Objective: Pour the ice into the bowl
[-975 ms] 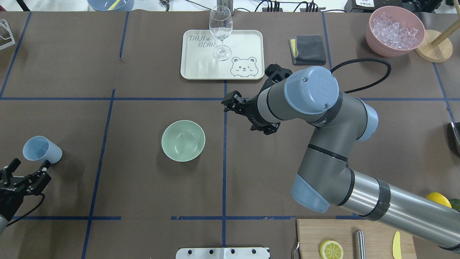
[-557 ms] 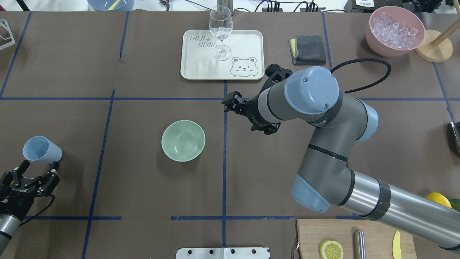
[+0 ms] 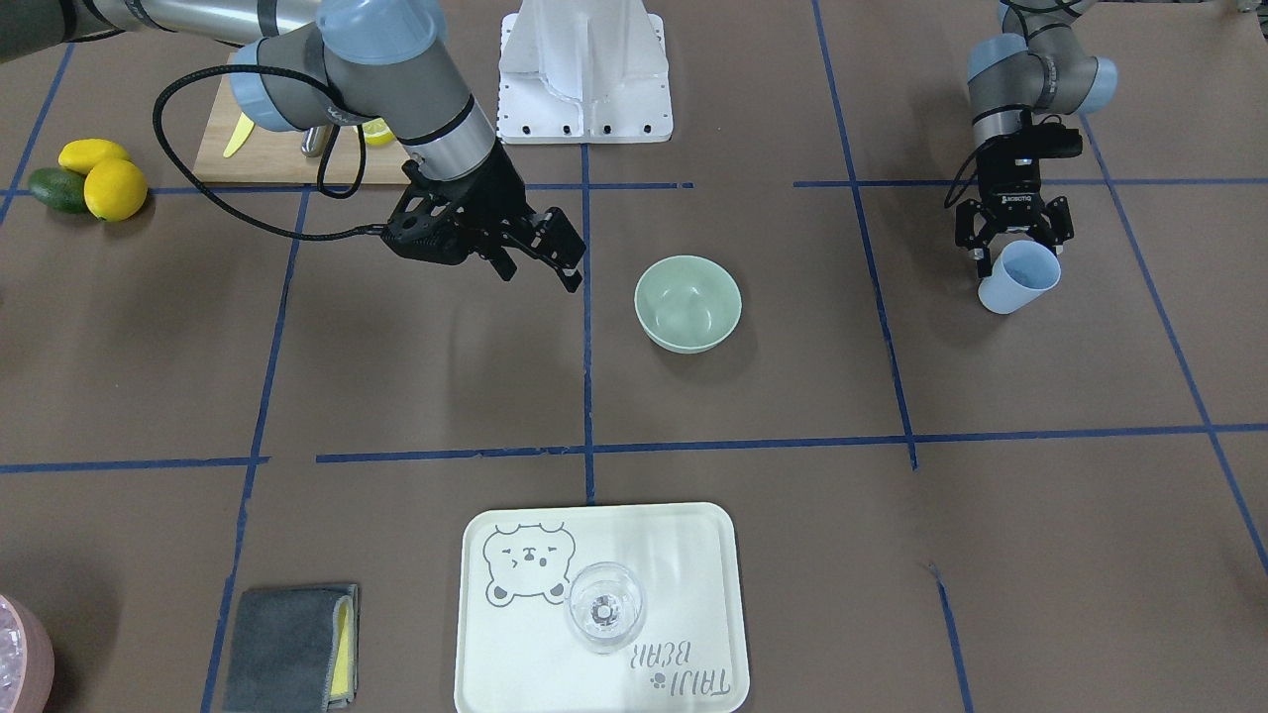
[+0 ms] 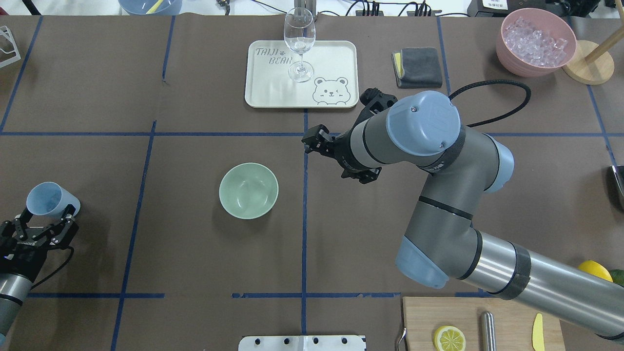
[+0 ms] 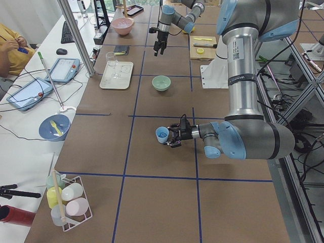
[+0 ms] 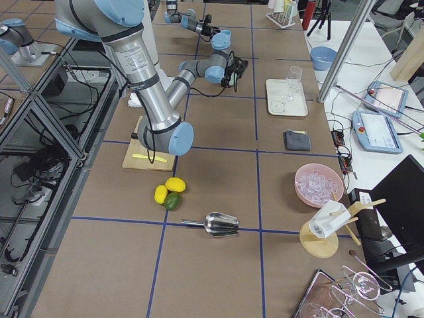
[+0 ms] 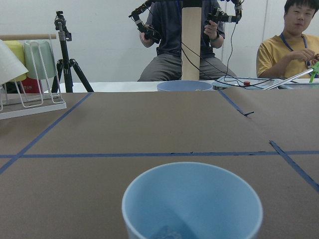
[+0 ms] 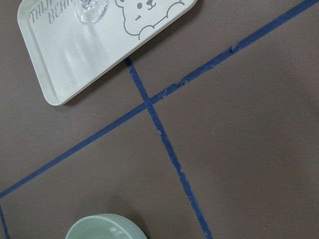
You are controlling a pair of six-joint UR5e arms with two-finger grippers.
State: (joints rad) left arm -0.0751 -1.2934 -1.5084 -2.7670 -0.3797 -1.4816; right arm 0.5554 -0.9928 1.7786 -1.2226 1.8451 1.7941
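On the table (image 4: 195, 243), the bowl (image 4: 248, 190) sits upright, round, pale mint-green, matte.

**Bystanders on the brown tabletop (image 4: 195, 73), marked off by blue tape lines (image 4: 304, 219)**

A cream tray (image 4: 331, 58) with a bear drawing lies at the middle of the far edge, and a clear wine glass (image 4: 299, 44) stands upright on it. Just beside the tray, toward the right end, lies a folded grey cloth (image 4: 419, 67). A pink container (image 4: 516, 70) sits in the far right corner, right beside a round wooden stand (image 4: 587, 68). At the near edge, toward the right end, a wooden cutting board (image 4: 424, 312) carries a lemon half (image 4: 449, 338), a metal handle (image 4: 487, 331) and a yellow knife (image 4: 537, 332). Two lemons (image 3: 115, 188) and an avocado (image 3: 54, 190) lie near the board. A metal scoop (image 6: 218, 225) rests closer to the right end.
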